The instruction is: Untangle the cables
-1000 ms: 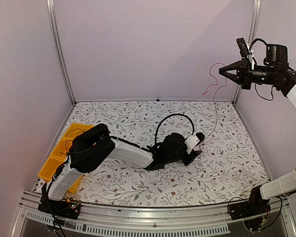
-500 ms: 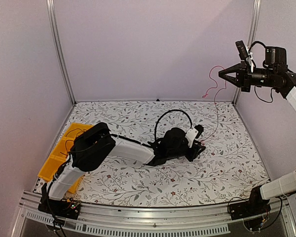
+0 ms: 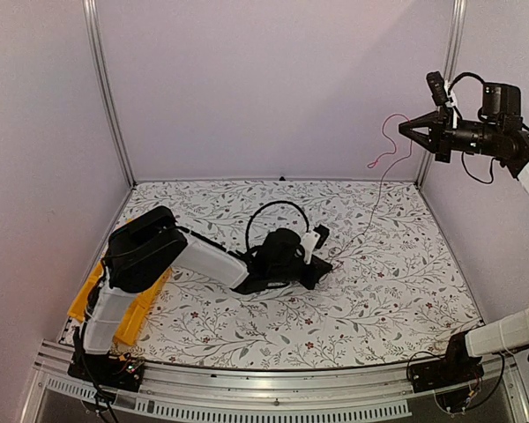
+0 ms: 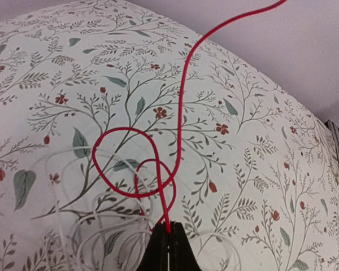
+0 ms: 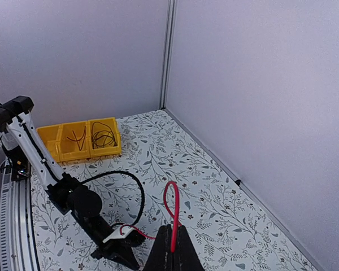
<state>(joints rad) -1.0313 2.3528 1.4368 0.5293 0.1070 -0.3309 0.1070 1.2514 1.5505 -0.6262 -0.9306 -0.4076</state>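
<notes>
Below, a floral table (image 3: pixel 379 291) sits between plain lilac walls (image 3: pixel 273 88) and metal posts (image 3: pixel 106 97). Yellow bins (image 5: pixel 79 141) at its left edge hold black cables (image 5: pixel 103 137). Low at mid-table, the left gripper (image 4: pixel 168 228) pinches the red cable (image 4: pixel 183 84), which loops over itself just ahead, beside white loops (image 4: pixel 96 237). It rises to the right gripper (image 5: pixel 172 231), clamped on it high by the right wall. The left arm (image 3: pixel 203 260) lies between bins and loops.

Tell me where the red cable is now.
In the top view, the red cable runs from the left claw, low at the table's middle, up to the right claw, raised at top right.
</notes>
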